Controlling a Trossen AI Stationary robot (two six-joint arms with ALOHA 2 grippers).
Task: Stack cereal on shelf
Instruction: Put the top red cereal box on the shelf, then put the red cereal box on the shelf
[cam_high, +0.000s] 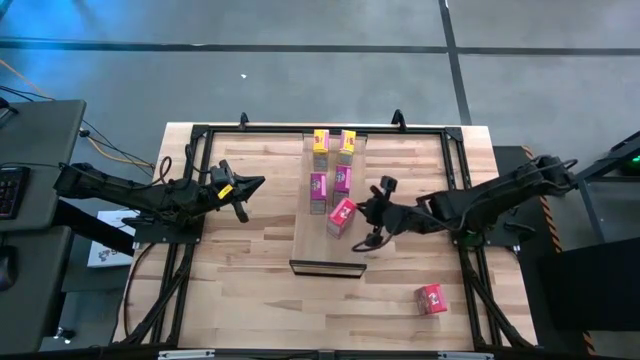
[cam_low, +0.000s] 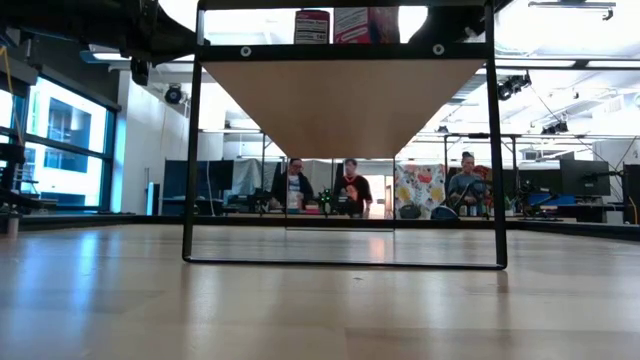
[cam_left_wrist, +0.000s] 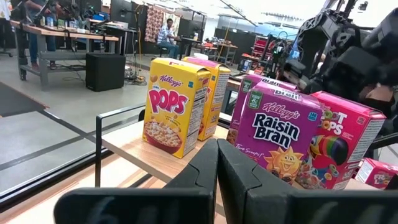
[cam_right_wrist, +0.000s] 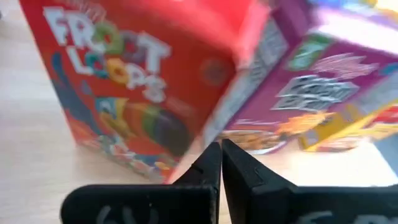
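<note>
Five cereal boxes stand on the shelf — two Pops, two Raisin Bran, one Froot Loops box. A second Froot Loops box lies on the table, well apart. Right gripper, closed and empty, sits beside the shelved red box; left gripper closed — idle.

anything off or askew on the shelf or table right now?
Two things. The red Froot Loops box on the shelf sits skewed, turned out of line with the straight yellow and magenta pairs behind it, close to the shut right hand. The other red box lies alone on the tabletop, off the shelf.
</note>
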